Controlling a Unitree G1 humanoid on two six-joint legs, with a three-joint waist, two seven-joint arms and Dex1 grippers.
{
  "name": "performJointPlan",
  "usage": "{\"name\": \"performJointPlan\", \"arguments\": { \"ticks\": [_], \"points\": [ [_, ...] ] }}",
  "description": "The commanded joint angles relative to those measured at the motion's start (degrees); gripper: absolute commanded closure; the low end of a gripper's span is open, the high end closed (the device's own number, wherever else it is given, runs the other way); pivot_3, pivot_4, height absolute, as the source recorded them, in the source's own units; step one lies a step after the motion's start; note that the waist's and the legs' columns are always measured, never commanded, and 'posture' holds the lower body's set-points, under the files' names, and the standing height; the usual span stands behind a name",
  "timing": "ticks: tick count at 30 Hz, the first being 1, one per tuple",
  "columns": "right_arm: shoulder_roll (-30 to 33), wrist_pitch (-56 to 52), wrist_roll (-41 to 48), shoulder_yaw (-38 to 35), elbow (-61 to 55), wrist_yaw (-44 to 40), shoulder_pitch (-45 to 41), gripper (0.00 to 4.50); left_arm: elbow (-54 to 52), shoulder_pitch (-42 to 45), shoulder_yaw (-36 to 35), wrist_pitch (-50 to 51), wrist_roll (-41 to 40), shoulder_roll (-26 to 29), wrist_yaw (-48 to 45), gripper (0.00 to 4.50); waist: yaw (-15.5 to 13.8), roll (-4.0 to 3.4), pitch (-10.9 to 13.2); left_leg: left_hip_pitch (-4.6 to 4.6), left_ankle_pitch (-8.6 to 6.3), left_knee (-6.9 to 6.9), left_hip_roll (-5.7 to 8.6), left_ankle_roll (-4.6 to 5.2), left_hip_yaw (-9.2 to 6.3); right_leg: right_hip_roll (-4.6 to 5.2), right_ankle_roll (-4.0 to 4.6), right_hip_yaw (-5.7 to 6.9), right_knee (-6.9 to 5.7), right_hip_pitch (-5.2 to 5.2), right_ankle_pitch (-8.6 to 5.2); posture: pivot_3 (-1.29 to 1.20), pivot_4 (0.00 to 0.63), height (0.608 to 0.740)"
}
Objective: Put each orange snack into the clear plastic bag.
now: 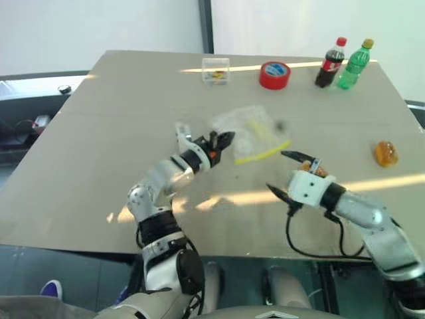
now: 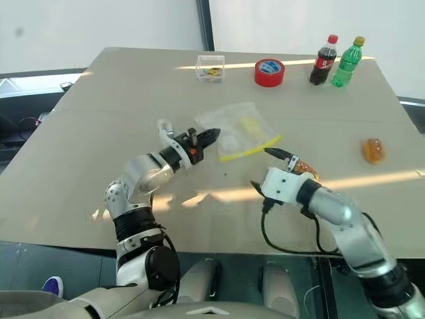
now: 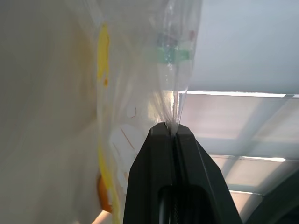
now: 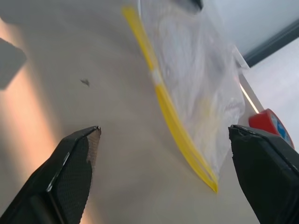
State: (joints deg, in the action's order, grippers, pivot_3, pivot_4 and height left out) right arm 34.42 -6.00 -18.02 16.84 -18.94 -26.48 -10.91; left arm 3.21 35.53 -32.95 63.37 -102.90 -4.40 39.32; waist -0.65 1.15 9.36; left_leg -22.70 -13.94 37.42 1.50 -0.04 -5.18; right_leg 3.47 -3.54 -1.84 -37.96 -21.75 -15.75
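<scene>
The clear plastic bag lies mid-table, its yellow strip along the near edge. My left gripper is shut on the bag's left edge; in the left wrist view the film runs out from between the closed fingers. My right gripper stands wide open just right of the yellow strip, with nothing between its fingers. One orange snack rests on the table at the far right. A second orange snack lies just behind my right wrist, partly hidden.
Along the far edge stand a small clear box, a red tape roll, a cola bottle and a green bottle. The table's near edge runs just under my arms.
</scene>
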Motion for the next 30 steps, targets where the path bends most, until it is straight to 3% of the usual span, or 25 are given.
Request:
{"name": "performJointPlan", "arguments": {
  "ticks": [1, 8, 14, 18, 20, 25, 30],
  "points": [
    [-2.53, 5.16, -10.07, 2.85, 8.03, 8.9, -4.59, 0.0, -4.6, 0.02, 4.47, -5.48, -9.39, 2.36, 4.92, 4.4, -0.08, 0.02, 0.02, -0.01, 0.03, -0.01, 0.0, -0.04, 0.0, -0.02, 0.01, -0.02, -0.01, -0.05, 0.0, 0.0, 0.15, 0.74],
    [-11.99, 9.54, -18.77, 5.47, 29.54, 24.77, -16.72, 0.0, -7.85, -0.47, 5.72, -8.95, -10.1, 3.53, 6.22, 4.4, -0.02, 0.04, 0.03, 0.0, 0.11, -0.03, 0.14, -0.16, 0.01, -0.16, 0.04, -0.05, -0.02, -0.07, 0.01, 0.0, 0.15, 0.74],
    [-18.12, 13.9, -15.68, 5.23, 39.12, 25.93, -22.06, 0.0, -8.79, -1.24, 6.37, -10.47, -10.1, 4.23, 5.74, 4.4, 0.07, 0.05, 0.04, -0.05, 0.13, -0.06, 0.13, -0.2, 0.02, -0.24, 0.05, -0.02, 0.02, -0.06, 0.01, 0.0, 0.15, 0.74],
    [-19.36, 16.08, -15.11, 4.65, 42.38, 27.17, -23.41, 1.14, -9.35, -1.93, 6.49, -10.99, -10.1, 4.58, 5.16, 4.5, 0.18, 0.05, 0.04, -0.04, 0.13, -0.06, 0.11, -0.2, -0.02, -0.26, 0.05, -0.03, 0.01, -0.07, 0.01, 0.0, 0.15, 0.74],
    [-19.88, 16.6, -14.39, 4.05, 43.57, 27.64, -23.93, 2.24, -9.41, -2.42, 6.35, -10.96, -10.1, 5.21, 4.66, 4.5, 0.27, 0.05, 0.04, -0.04, 0.13, -0.06, 0.11, -0.2, -0.05, -0.26, 0.05, -0.04, 0.01, -0.07, 0.01, 0.0, 0.15, 0.74],
    [-19.98, 17.43, -12.79, 2.79, 45.21, 27.7, -24.9, 4.48, -8.88, -2.78, 6.35, -11.33, -10.1, 6.75, 3.24, 4.5, 0.74, 0.05, 0.04, -0.04, 0.13, -0.06, 0.1, -0.2, -0.1, -0.27, 0.06, -0.05, -0.01, -0.07, 0.01, 0.0, 0.15, 0.74],
    [-17.75, 17.68, -11.68, 1.16, 44.99, 26.93, -26.94, 4.48, -8.08, -4.39, 9.36, -9.98, -9.95, 14.15, -1.33, 4.5, 1.47, 0.02, 0.06, -0.04, 0.13, -0.06, 0.09, -0.2, -0.1, -0.28, 0.06, -0.06, -0.02, -0.08, 0.01, 0.0, 0.15, 0.74]
  ]
}}
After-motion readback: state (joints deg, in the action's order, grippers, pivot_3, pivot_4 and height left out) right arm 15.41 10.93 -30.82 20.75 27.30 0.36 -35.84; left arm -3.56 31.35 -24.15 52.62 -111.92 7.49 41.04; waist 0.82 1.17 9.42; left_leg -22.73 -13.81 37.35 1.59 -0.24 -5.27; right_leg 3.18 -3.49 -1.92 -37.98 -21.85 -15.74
